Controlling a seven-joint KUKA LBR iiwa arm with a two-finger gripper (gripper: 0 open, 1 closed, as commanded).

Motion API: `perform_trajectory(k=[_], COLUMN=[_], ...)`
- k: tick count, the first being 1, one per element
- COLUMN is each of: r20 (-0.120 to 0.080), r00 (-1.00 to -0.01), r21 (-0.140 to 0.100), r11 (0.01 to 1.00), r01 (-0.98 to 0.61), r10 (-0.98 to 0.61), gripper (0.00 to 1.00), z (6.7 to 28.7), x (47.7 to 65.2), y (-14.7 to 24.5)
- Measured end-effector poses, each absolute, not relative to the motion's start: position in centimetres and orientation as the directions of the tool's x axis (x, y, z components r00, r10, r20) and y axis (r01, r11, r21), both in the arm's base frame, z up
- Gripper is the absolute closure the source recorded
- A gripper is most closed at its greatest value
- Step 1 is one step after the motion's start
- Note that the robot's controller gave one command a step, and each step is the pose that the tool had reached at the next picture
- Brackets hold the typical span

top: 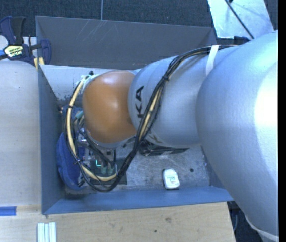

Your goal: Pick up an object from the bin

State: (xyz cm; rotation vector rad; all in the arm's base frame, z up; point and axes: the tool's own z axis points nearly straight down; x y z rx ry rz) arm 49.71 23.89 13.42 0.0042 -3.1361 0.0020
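**Arm low in bin's front-left corner, grip state unclear**

1 arm comes in from the right & covers most of the grey bin. Its orange wrist cover sits over the bin's left half, w/ yellow & black cables looped round it. Below the cover the gripper points down near the front-left corner. Open or closed: can't tell, cover & cables hide it. A blue rounded thing lies against the left wall, just beside the gripper. Touching or not: can't tell. 1 small white block lies on the floor near the front wall, right of the gripper & apart from it.
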Motion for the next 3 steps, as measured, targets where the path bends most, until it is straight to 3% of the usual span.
perform_trajectory(k=[1,2,3], r20=[-0.002,-0.002,-0.011], r00=[-0.889,-0.888,-0.900], r21=[-0.002,0.000,-0.002], r11=[0.889,0.888,0.900], r01=[-0.458,-0.459,-0.436], r10=[-0.458,-0.459,-0.436], gripper=[0.00,1.00,1.00], z=[6.9,7.0,21.4], x=[49.4,49.3,52.9], y=[16.8,17.1,15.7])
